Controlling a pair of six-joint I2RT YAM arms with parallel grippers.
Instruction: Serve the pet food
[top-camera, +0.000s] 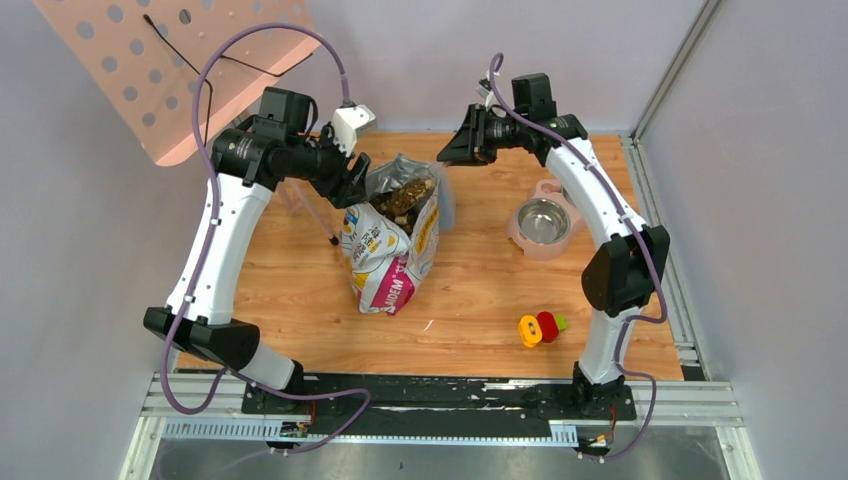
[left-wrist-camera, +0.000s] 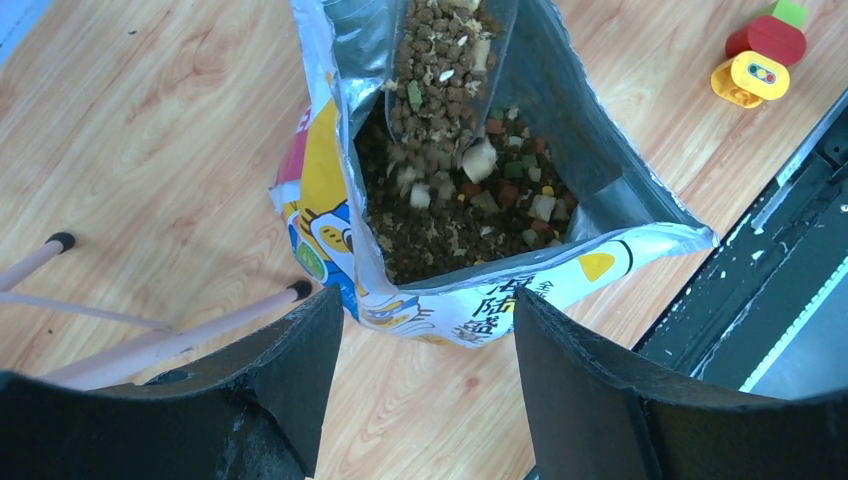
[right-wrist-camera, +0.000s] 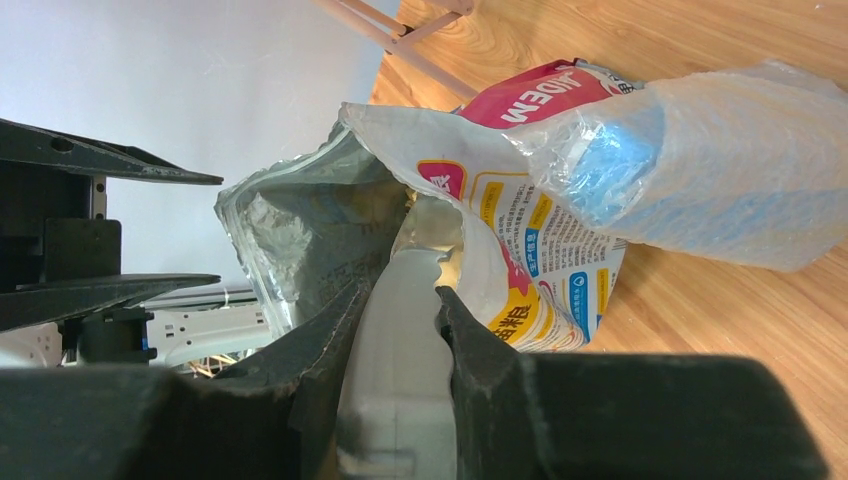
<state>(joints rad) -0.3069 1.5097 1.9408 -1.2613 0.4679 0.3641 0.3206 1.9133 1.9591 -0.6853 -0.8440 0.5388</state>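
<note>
The pet food (left-wrist-camera: 470, 225) is small brown kibble with some coloured bits, lying inside an open printed bag (top-camera: 385, 255) that stands mid-table. A clear scoop (left-wrist-camera: 445, 70) loaded with kibble tilts over the bag's mouth, and pieces are blurred below its lip. My right gripper (right-wrist-camera: 400, 290) is shut on the scoop's pale handle (right-wrist-camera: 400, 350) at the bag's far rim, and it shows again from above (top-camera: 458, 148). My left gripper (left-wrist-camera: 425, 300) hovers open beside the bag's near rim with nothing between its fingers; from above, the left gripper (top-camera: 352, 188) is at the bag's left.
A steel bowl in a pink stand (top-camera: 543, 222) sits right of the bag. A yellow, red and green toy (top-camera: 540, 327) lies nearer the front. A pink perforated board (top-camera: 170, 60) on thin legs (left-wrist-camera: 150, 340) stands back left. Crinkled translucent plastic (right-wrist-camera: 690, 170) hangs off the bag's side.
</note>
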